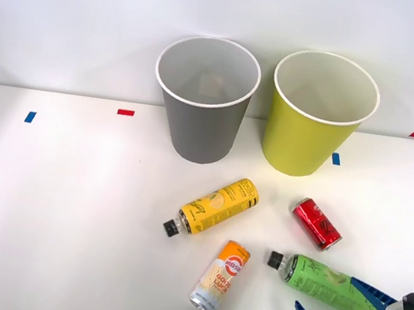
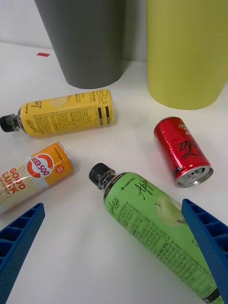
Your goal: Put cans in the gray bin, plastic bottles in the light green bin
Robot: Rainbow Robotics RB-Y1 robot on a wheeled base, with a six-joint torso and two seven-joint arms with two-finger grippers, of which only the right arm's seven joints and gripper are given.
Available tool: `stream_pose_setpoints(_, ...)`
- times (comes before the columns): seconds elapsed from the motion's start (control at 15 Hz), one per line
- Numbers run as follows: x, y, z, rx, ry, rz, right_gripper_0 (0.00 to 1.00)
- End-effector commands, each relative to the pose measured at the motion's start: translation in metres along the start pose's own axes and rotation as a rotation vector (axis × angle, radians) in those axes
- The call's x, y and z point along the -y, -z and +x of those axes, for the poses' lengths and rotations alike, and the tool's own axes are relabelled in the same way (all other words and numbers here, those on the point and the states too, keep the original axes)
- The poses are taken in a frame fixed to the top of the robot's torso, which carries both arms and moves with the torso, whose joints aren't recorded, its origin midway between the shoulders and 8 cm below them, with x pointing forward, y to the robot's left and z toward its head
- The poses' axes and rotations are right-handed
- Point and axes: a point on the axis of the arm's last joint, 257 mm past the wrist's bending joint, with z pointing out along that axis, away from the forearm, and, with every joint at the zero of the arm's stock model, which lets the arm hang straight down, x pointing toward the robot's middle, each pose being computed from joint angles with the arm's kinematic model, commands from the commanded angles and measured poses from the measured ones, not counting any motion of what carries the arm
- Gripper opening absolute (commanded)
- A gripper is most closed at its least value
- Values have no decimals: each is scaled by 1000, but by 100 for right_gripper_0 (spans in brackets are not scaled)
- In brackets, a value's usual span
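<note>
orange-and-cream can (image 2: 35, 176) reads "비타500", "good luck".

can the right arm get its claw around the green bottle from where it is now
Probably yes. The right claw is open, still above the green bottle, which lies flat on the table. The red can lies apart.

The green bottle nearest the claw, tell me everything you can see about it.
The green bottle is a long plastic bottle with a black screw cap on and a full bright green wrap label bearing an apple picture and small print. It lies on its side on the white table, cap pointing toward the orange-and-cream can, touching neither can. The open right claw is above its base end without gripping it yet.
</note>
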Motion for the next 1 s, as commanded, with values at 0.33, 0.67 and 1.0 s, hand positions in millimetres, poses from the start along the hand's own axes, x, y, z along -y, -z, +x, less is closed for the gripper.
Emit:
stream_pose_setpoints(0.33,4,-12,12,-176,108,-101,100)
stream_pose_setpoints(0.67,-15,-8,7,-373,69,-93,100)
stream_pose_setpoints(1.0,18,-15,3,-463,465,-75,100)
